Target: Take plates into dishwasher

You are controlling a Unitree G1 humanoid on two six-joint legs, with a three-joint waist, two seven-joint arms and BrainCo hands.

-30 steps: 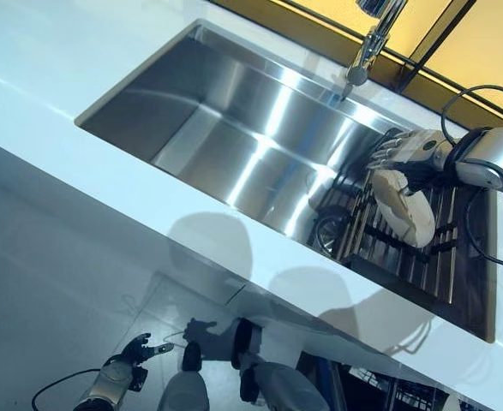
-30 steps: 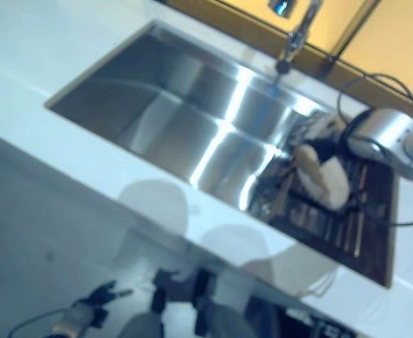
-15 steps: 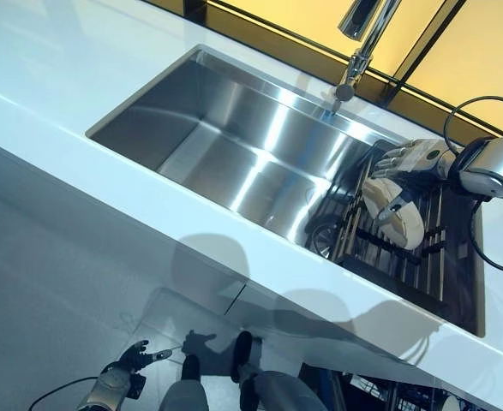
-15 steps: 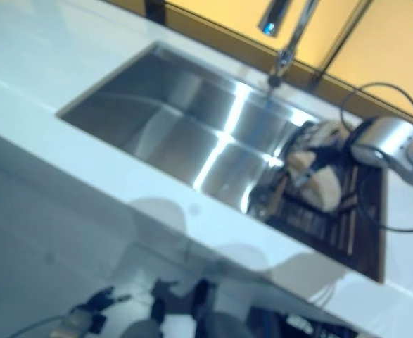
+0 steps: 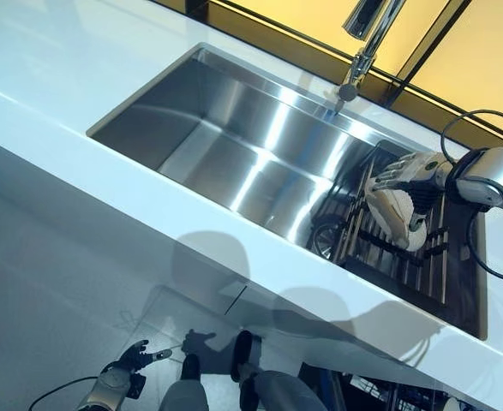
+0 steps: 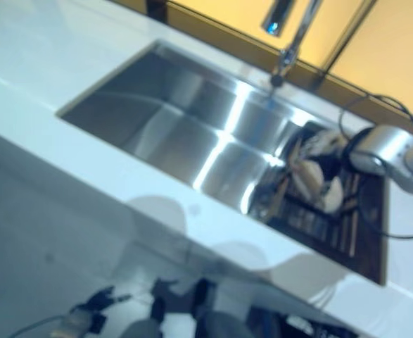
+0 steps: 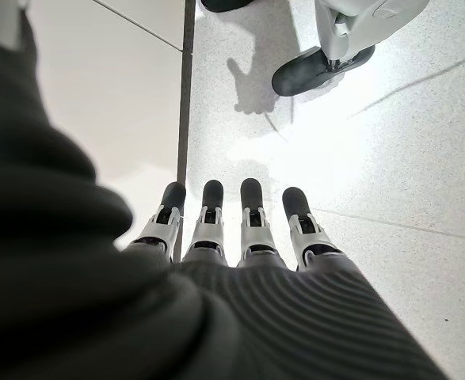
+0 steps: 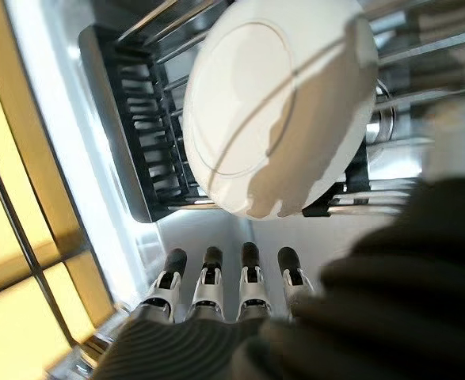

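Fingers of the right hand have shifted from half a second ago: then the hand sat over the upper edge of the plate with the thumb down across its face; now it lies against the plate's upper side. In its own wrist view the fingers reach out straight and the plate stands past them, with nothing curled round its rim. So I judge the plate not yet gripped, and the carry to the dishwasher has not begun.

It stands tilted on the dark rack at right centre of the frame, inside the steel sink, below the tap at upper centre. White counter frames the sink; the left hand hangs open over pale floor at lower left.
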